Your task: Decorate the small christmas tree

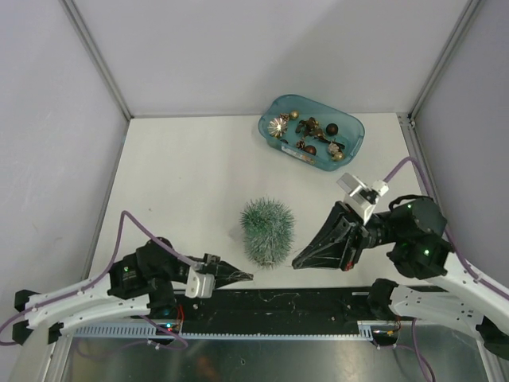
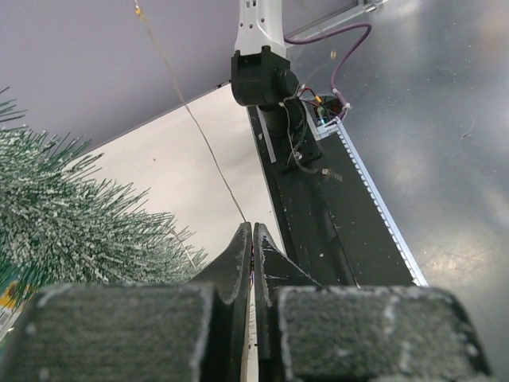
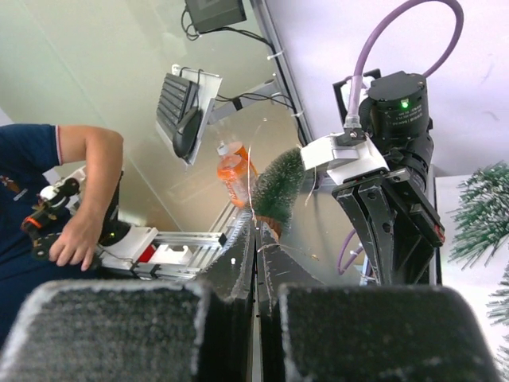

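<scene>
Top view first: the small christmas tree (image 1: 267, 231) is sitting mid-table (image 1: 183, 183), well apart from the teal tray (image 1: 359, 135) of ornaments (image 1: 310, 131) at the far edge. The 2 arms are coming in high from the near edge. The left gripper (image 1: 245, 277) is pointing at the tree's near side, and the right gripper (image 1: 298, 263) is pointing at it from the right, tips just beside the bristles. Both claws are looking closed here.

Left wrist cam: the jaws are pressing together with no gap showing. The frosted tree (image 2: 71, 215) is filling the left side, close to the fingers. A thin strand (image 2: 203, 135) is running from the upper left down to the tips. I can't tell if it's actually pinched.

Right wrist cam: same deal, with the jaws squeezing shut. The tree's branches (image 3: 481, 211) are poking in at the right edge, and the left arm (image 3: 394, 119) is sitting straight ahead.
</scene>
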Robot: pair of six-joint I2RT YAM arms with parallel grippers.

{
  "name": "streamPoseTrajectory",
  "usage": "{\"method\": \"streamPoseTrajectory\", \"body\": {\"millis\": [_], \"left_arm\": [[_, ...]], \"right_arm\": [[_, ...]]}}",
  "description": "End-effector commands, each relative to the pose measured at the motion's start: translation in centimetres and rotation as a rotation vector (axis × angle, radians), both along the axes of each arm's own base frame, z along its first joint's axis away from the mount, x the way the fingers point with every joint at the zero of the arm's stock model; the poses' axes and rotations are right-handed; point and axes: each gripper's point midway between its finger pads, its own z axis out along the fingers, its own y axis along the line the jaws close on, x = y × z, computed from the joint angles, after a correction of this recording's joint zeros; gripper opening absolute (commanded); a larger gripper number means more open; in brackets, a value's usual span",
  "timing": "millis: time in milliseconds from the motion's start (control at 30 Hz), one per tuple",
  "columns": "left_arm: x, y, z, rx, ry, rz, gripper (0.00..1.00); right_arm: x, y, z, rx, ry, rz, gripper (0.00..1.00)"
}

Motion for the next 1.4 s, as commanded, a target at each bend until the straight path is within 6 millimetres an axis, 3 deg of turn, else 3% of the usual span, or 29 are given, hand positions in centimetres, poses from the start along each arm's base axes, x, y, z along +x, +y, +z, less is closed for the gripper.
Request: {"method": "streamPoseTrajectory", "body": {"millis": [0,133,267,433,867,1033,1367], "left_arm": [[-0.5,-1.6,-0.2,0.007,0.020,-0.063,0.02],[-1.0,-3.7,2.3,-0.065,0.032,-0.129,0.03],[-1.6,-6.4,3.3,-0.118,0.031,-0.173,0.03],[-2.5,-8.9,2.9,-0.113,0.001,-0.209,0.03],[-4.1,-13.2,1.8,-0.079,-0.041,-0.279,0.03],[-4.0,-13.0,0.3,-0.034,-0.006,-0.263,0.03],[-3.5,-9.0,-4.5,0.070,-0.059,-0.229,0.01]], "right_arm": [[-0.7,-3.3,3.4,0.115,-0.085,-0.108,0.00],[-1.0,-4.5,3.2,0.116,-0.088,-0.138,0.00],[-1.6,-5.6,3.2,0.128,-0.107,-0.148,0.00],[-2.2,-6.9,2.6,0.118,-0.122,-0.161,0.00],[-3.9,-9.7,1.7,0.128,-0.156,-0.169,0.00],[-4.3,-10.1,1.8,0.140,-0.165,-0.156,0.00],[-5.0,-9.9,2.4,0.163,-0.186,-0.102,0.00]]}}
